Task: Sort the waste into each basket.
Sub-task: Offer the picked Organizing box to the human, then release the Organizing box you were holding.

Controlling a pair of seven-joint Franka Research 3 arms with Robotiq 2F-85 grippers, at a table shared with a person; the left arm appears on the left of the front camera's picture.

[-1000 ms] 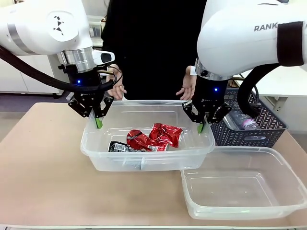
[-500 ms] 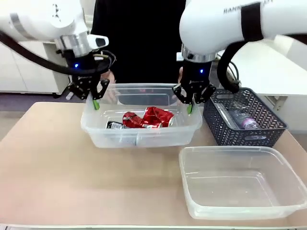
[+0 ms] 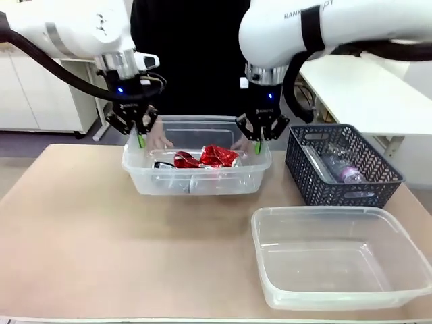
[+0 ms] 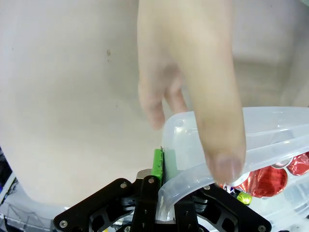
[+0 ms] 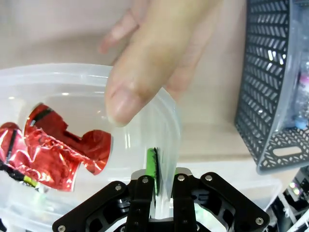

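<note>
Currently left gripper and right gripper clamp the clear tub at 9 and 3 o'clock; level, matched travel advised, sparing the person's hands beside each gripper.

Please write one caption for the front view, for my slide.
Left gripper and right gripper grip opposite rims of a clear plastic tub of crushed red cans.

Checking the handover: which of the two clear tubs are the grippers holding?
The far tub with the crushed red cans: the left gripper and right gripper each clamp an end rim. The nearer tub at the right sits apart from both.
</note>
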